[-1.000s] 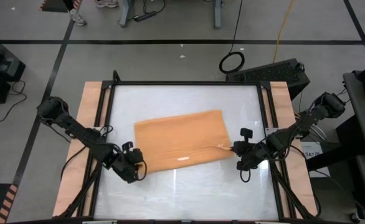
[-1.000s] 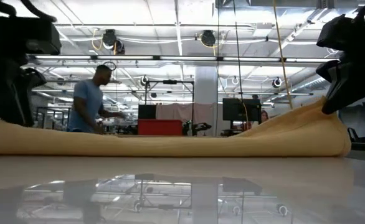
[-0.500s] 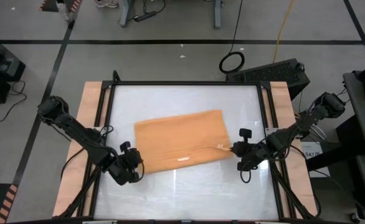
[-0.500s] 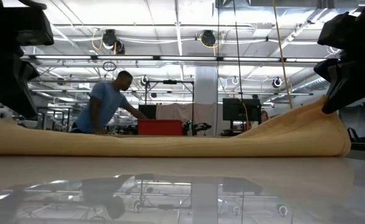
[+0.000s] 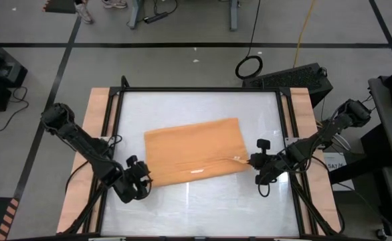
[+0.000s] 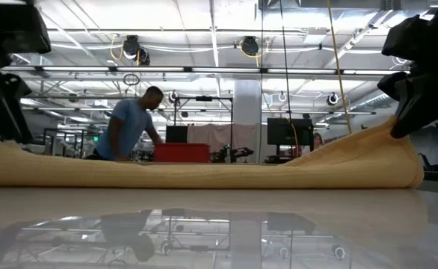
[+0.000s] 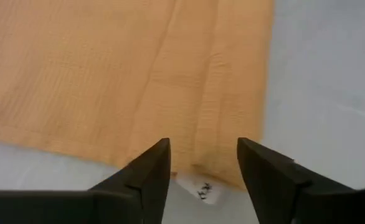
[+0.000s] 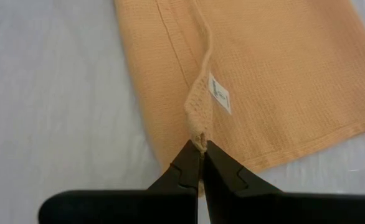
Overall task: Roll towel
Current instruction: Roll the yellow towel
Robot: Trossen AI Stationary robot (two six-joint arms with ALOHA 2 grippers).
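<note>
At the towel's [image 5: 194, 152] right end — right gripper [image 8: 201, 163] pinches a raised fold | towel flat mid-table [image 5: 196, 207], long axis left–right | left gripper [image 7: 201, 163] spread, empty, just off the towel's left corner — nearer arm for that end.

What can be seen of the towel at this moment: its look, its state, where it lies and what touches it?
The towel is a plain orange-tan rectangle of thin waffle-weave cloth, lying mostly flat, slightly askew, near the middle of the white tabletop. Small white tags show at its near edge and beside the right-hand fold. The right gripper is shut on a pinched ridge at its right edge, lifting that edge slightly. The left gripper is open just off its near left corner, not touching it.
</note>
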